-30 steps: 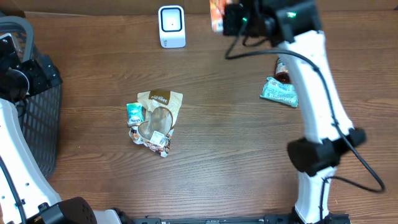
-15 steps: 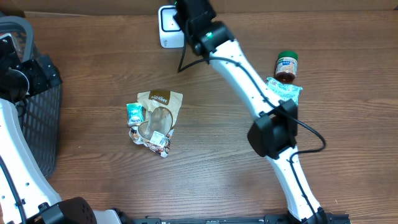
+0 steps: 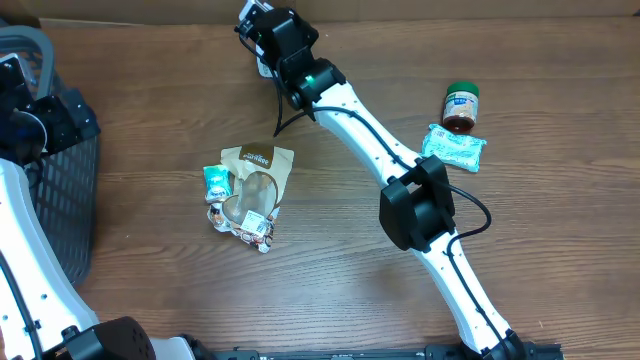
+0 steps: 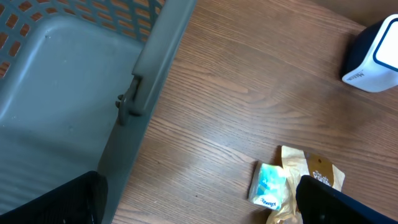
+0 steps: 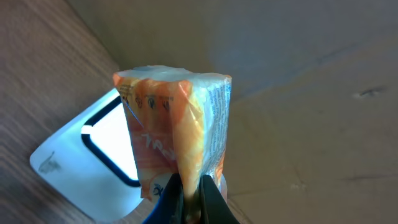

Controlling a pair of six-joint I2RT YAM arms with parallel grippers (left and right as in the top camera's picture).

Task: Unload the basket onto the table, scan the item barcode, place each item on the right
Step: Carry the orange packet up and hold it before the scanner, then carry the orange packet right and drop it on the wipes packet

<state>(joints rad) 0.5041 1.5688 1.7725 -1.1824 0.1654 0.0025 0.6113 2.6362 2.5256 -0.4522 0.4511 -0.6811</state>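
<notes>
Right tool (image 5: 189, 200) is clenching the lower edge of the orange packet (image 5: 174, 124), with the jaws pinching tight on the crimped film. The orange packet is standing upright out of the tool, held in the air directly in front of the white scanner (image 5: 87, 165). Whether the two are touching cannot be told. The print on the film is showing too blurred to pick out a barcode. A cardboard wall (image 5: 311, 93) is filling the background of the wrist view.

From overhead, the right arm (image 3: 360, 130) is reaching diagonally across the wooden surface (image 3: 350, 260) to its far edge, covering most of the scanner.

Near mid-surface a brown pouch (image 3: 257, 175) is lying flat, with a teal sachet (image 3: 215, 180) touching its left side. To the right of the arm a jar (image 3: 461, 107) is lying just beside a green-and-white packet (image 3: 453, 148).

Left tool (image 4: 199, 183) is released, fingers spreading wide and grasping nothing. It is hovering beside the rim of the grey basket (image 4: 62, 93) at the left edge of the surface.
</notes>
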